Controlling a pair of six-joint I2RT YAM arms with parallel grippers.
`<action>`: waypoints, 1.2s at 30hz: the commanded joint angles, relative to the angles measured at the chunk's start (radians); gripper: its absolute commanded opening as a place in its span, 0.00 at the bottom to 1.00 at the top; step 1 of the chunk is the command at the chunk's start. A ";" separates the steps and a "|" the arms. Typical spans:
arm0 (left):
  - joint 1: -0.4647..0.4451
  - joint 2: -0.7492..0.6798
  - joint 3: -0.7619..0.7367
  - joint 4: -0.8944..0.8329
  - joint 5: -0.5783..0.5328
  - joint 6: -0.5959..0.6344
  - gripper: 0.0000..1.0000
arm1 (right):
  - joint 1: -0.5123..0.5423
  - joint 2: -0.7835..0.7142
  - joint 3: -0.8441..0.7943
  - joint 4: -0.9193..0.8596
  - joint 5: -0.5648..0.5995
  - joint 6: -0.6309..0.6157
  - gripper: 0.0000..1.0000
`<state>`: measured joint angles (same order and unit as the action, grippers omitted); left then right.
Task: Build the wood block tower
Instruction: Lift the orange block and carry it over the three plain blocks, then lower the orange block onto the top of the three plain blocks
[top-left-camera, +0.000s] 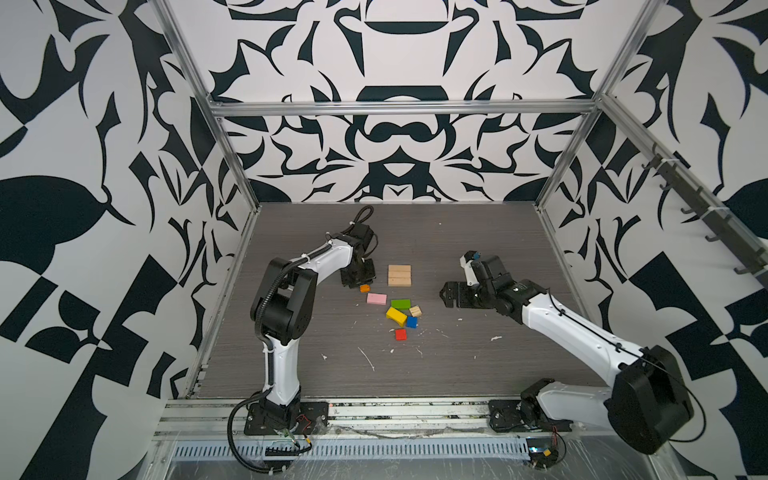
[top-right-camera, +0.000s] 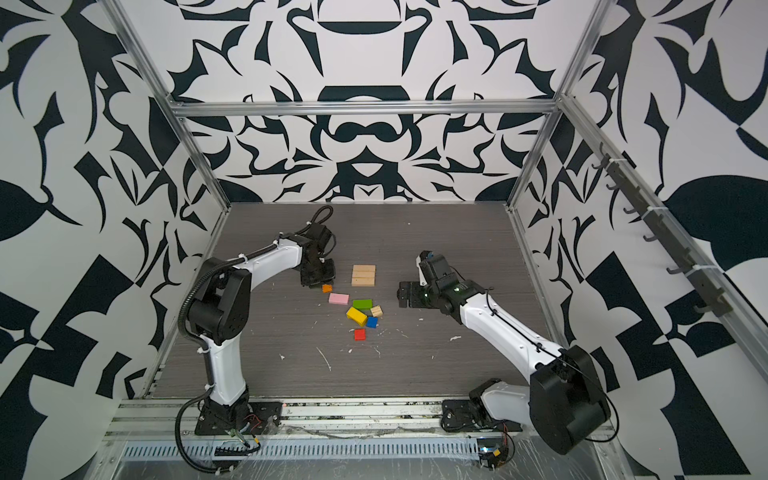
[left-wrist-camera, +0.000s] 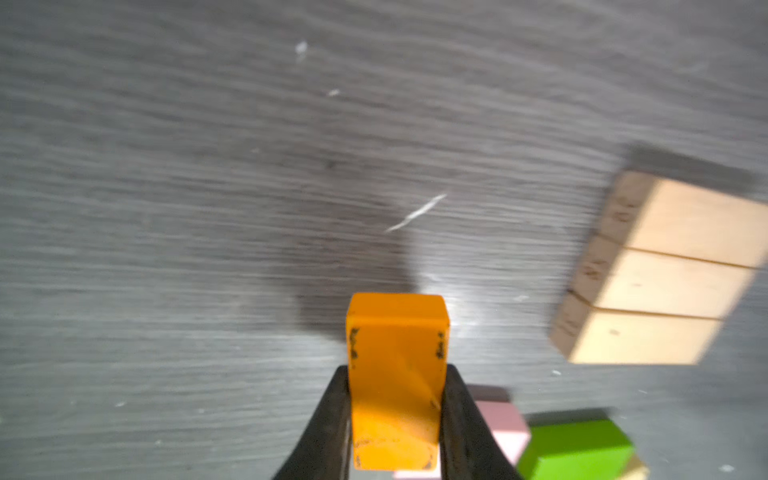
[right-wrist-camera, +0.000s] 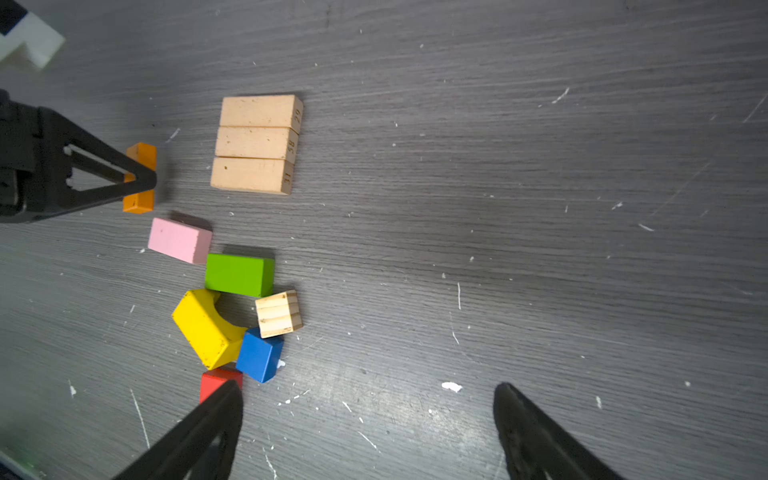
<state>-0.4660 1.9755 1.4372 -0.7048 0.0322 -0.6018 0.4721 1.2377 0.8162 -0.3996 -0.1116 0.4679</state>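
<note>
My left gripper (left-wrist-camera: 397, 370) is shut on the orange block (left-wrist-camera: 395, 374), held by its long sides low over the table (top-left-camera: 478, 257). In both top views the orange block (top-left-camera: 365, 288) is just left of three tan bars (top-left-camera: 399, 275) lying flat side by side. No stacked tower shows in any view. Loose wood blocks lie nearer the front: pink (right-wrist-camera: 179, 240), green (right-wrist-camera: 240, 274), yellow (right-wrist-camera: 205, 328), a plain cube (right-wrist-camera: 278, 313), blue (right-wrist-camera: 259, 354) and red (right-wrist-camera: 216, 380). My right gripper (right-wrist-camera: 369, 388) hangs open to the right of the pile, holding nothing.
Metal frame rails (top-left-camera: 232, 266) border the table on the left, right and back. White scuffs and flecks (top-left-camera: 368, 359) mark the dark surface. The arm bases (top-left-camera: 282, 415) stand at the front edge.
</note>
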 joint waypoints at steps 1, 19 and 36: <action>-0.023 -0.031 0.057 -0.008 0.044 0.000 0.17 | 0.004 -0.036 0.021 0.002 -0.008 -0.007 0.98; -0.138 0.124 0.322 -0.087 0.042 0.051 0.17 | 0.011 -0.118 -0.023 0.035 -0.076 -0.027 0.97; -0.142 0.217 0.408 -0.144 -0.005 0.078 0.19 | 0.013 -0.116 -0.028 0.035 -0.069 -0.024 0.97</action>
<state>-0.6064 2.1704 1.8091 -0.7921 0.0521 -0.5407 0.4797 1.1332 0.7879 -0.3836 -0.1799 0.4591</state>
